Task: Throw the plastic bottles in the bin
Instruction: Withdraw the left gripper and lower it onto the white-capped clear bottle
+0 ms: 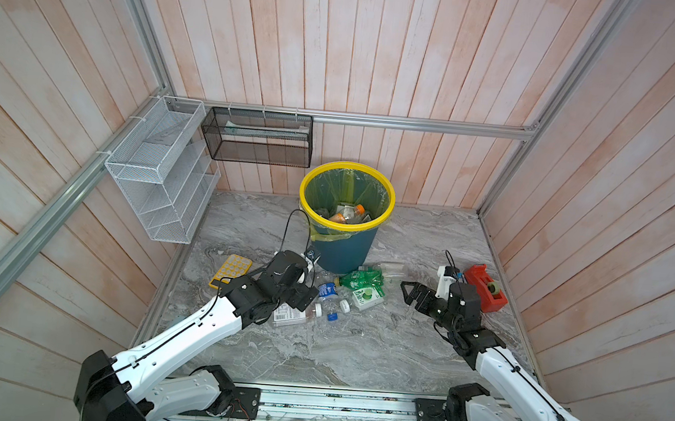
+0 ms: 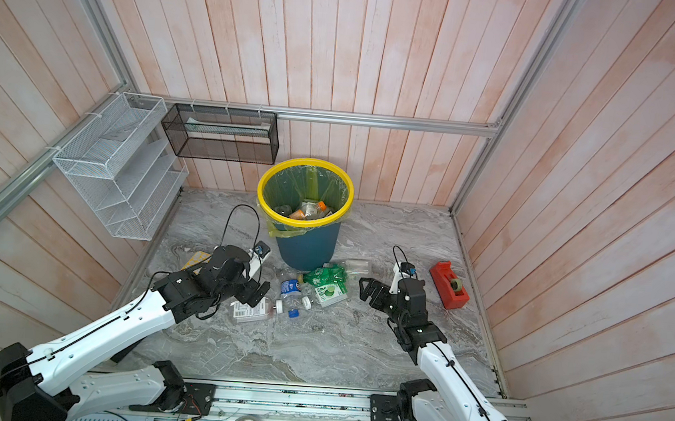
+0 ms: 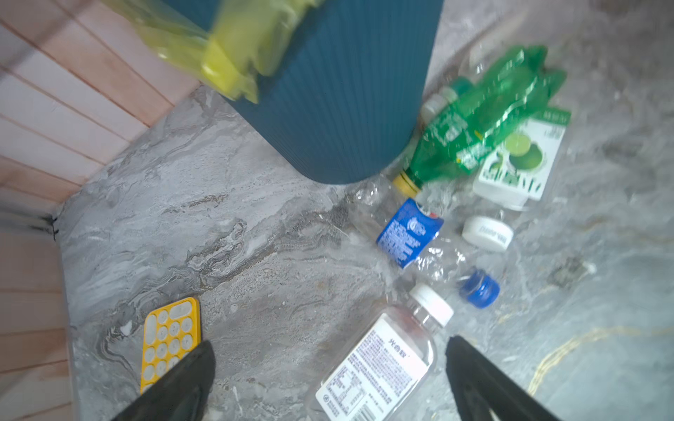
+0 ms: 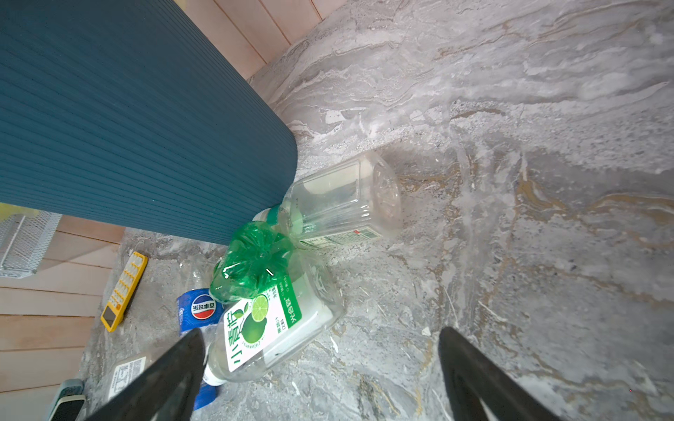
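Teal, yellow-rimmed bin (image 1: 343, 249) upright, well ahead of both sets of fingers, bottles (image 1: 348, 214) lying inside. Left gripper (image 3: 328, 353) spread wide, empty, white-capped clear bottle (image 3: 379, 368) lying between its fingers. Right gripper (image 4: 321, 339) equally wide, empty. Crushed green bottle (image 4: 251, 266) beyond its fingertips, near the bin's foot. Lime-label bottle (image 4: 270, 335) just beside one right finger. Pepsi-label bottle (image 3: 408, 233) ahead of the left fingertips.

Bright even light, soft shadows; both top views bow at edges; left wrist view smeared, crumpled green plastic bottle (image 3: 481, 120) beyond jaws blurry
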`<state>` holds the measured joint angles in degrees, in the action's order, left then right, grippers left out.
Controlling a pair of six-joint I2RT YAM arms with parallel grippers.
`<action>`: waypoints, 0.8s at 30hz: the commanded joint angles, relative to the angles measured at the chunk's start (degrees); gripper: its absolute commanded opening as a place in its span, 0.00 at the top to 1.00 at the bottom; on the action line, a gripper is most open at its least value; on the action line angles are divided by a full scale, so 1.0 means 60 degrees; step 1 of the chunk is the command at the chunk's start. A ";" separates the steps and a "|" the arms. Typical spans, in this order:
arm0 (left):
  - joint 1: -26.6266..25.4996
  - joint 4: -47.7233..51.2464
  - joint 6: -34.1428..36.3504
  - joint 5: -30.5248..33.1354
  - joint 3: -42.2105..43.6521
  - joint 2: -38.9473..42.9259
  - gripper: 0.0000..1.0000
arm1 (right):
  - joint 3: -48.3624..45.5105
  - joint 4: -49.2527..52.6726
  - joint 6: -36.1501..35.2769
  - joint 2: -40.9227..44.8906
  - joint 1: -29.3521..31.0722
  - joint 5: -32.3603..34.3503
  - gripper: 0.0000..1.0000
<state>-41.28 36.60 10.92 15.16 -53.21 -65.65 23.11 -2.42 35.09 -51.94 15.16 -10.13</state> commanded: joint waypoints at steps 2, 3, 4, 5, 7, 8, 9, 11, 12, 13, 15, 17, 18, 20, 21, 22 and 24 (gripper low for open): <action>-0.0009 0.0633 0.2389 -0.0461 0.0590 -0.0894 0.00 | -0.0191 0.0170 -0.0425 0.0453 -0.0091 0.0180 0.00; 0.0007 0.0741 0.2548 -0.0531 0.0647 -0.1117 0.00 | -0.0246 0.0170 -0.0450 0.0588 -0.0120 0.0194 0.01; 0.0009 0.0804 0.2679 -0.0632 0.0651 -0.1327 0.00 | -0.0298 0.0171 -0.0492 0.0690 -0.0157 0.0183 0.01; 0.0021 0.0830 0.2671 -0.0788 0.0591 -0.1461 0.00 | -0.0329 0.0182 -0.0523 0.0764 -0.0191 0.0165 0.01; 0.0050 0.0857 0.2690 -0.1108 0.0479 -0.1733 0.00 | -0.0373 0.0219 -0.0609 0.0847 -0.0306 0.0051 0.01; 0.0073 0.0811 0.2746 -0.1168 0.0481 -0.1862 0.00 | -0.0407 0.0214 -0.0632 0.0875 -0.0341 0.0000 0.01; 0.0117 0.0785 0.2838 -0.1251 0.0501 -0.2027 0.00 | -0.0439 0.0206 -0.0648 0.0886 -0.0396 -0.0045 0.01; 0.0272 0.0839 0.2948 -0.1439 0.0512 -0.2401 0.02 | -0.0506 0.0211 -0.0703 0.0921 -0.0480 -0.0175 0.01; 0.0352 0.0887 0.2956 -0.1523 0.0490 -0.2639 0.03 | -0.0528 0.0219 -0.0734 0.0958 -0.0510 -0.0244 0.01; 0.0418 0.0939 0.2979 -0.1617 0.0490 -0.2854 0.04 | -0.0564 0.0248 -0.0772 0.0992 -0.0547 -0.0285 0.01; 0.0491 0.0895 0.2999 -0.1691 0.0512 -0.3164 0.05 | -0.0600 0.0321 -0.0795 0.1087 -0.0617 -0.0303 0.01; 0.0618 0.0865 0.3028 -0.1760 0.0450 -0.3453 0.06 | -0.0624 0.0358 -0.0766 0.1165 -0.0715 -0.0309 0.01; 0.0720 0.0889 0.3040 -0.1789 0.0409 -0.3606 0.08 | -0.0610 0.0358 -0.0764 0.1186 -0.0759 -0.0346 0.01; 0.0822 0.0952 0.3011 -0.1803 0.0345 -0.3905 0.11 | -0.0592 0.0310 -0.0791 0.1134 -0.0810 -0.0335 0.01; 0.0862 0.0993 0.3007 -0.1819 0.0311 -0.4056 0.13 | -0.0560 0.0298 -0.0823 0.1070 -0.0838 -0.0308 0.01; 0.0863 0.0999 0.2974 -0.1823 0.0307 -0.4185 0.15 | -0.0542 0.0290 -0.0860 0.0961 -0.0849 -0.0291 0.01; 0.0859 0.1084 0.2842 -0.1925 0.0222 -0.4381 0.23 | -0.0487 0.0303 -0.0936 0.0755 -0.0886 -0.0289 0.01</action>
<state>-36.27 41.91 28.25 5.69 -50.15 -90.48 19.77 -1.15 31.03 -46.35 10.22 -11.46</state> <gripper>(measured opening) 0.798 0.994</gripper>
